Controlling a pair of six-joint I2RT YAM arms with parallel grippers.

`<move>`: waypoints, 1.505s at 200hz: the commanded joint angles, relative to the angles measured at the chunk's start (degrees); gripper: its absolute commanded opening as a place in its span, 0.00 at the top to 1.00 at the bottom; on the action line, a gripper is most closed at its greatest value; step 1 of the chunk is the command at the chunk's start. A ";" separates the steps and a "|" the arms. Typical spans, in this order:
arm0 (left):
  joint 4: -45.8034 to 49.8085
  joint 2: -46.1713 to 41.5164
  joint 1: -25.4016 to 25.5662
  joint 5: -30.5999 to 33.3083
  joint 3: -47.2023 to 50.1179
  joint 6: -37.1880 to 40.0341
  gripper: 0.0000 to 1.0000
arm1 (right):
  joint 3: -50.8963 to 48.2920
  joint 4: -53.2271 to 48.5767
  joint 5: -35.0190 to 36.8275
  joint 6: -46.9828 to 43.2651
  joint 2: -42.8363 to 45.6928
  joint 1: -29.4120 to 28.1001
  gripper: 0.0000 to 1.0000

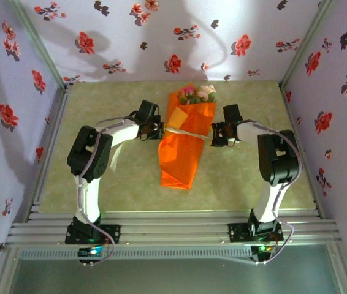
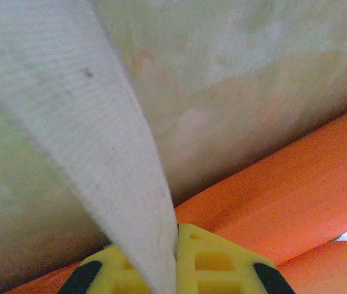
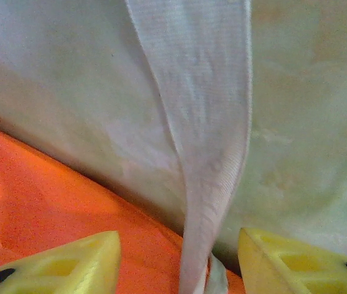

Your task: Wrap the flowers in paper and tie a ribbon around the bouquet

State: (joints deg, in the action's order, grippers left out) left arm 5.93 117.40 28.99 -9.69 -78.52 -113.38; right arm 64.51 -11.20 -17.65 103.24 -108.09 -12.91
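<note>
Walls (image 1: pixel 161 37) with red flower prints boxed in the worktop (image 1: pixel 100 184) at 9, 12 and 3 o'clock, and a ribbed metal rail (image 1: pixel 173 233) ran along the edge at 6. There was bare mat on both outer sides of the arms and a clear strip between the bouquet's tip and the rail.

The bouquet (image 1: pixel 186 141) lay mid-worktop, pointing from 12 to 6 with a slight tilt. The flowers (image 1: pixel 198 94), pink and cream, poked out of the wide end at 12, close to the back wall. The paper (image 1: pixel 183 162) was bright orange, rolled into a cone and not yet pinched in around the middle.

And there was the ribbon (image 1: pixel 189 132), pale and thin, drawn across the middle from 9 to 3. The left end effector (image 1: pixel 160 130) sat right against the paper at 9 o'clock, clenched on the ribbon; its wrist camera showed the strip running up from between the yellow fingers (image 2: pixel 216 263). The right end effector (image 1: pixel 214 135) sat at 3, just beside the paper, jaws released, the ribbon hanging loose in the gap between them.
</note>
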 commanded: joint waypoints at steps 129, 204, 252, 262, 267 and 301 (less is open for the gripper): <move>-3.92 -5.74 -1.09 0.48 4.59 2.39 1.00 | -8.11 27.59 13.62 10.20 -0.92 -0.49 1.00; -5.25 -15.37 -7.61 1.78 14.71 4.28 1.00 | -15.55 60.14 21.27 14.97 -5.57 2.46 1.00; -6.86 -21.55 -14.25 2.97 22.01 5.05 1.00 | -17.36 57.41 18.95 13.85 -2.94 8.83 1.00; -7.97 -22.56 -15.59 3.07 23.80 4.83 1.00 | -18.08 56.31 18.30 13.68 -2.12 10.13 1.00; -8.40 -23.01 -16.28 3.10 24.73 4.55 1.00 | -18.44 56.02 18.06 13.65 -1.73 10.78 1.00; -10.64 -25.78 -20.35 3.87 30.45 2.94 1.00 | -20.94 52.96 16.56 12.80 0.81 14.91 1.00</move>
State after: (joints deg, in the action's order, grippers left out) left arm -3.90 94.52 13.23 -9.98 -51.86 -109.95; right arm 45.01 44.14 -5.39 116.79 -110.52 -2.90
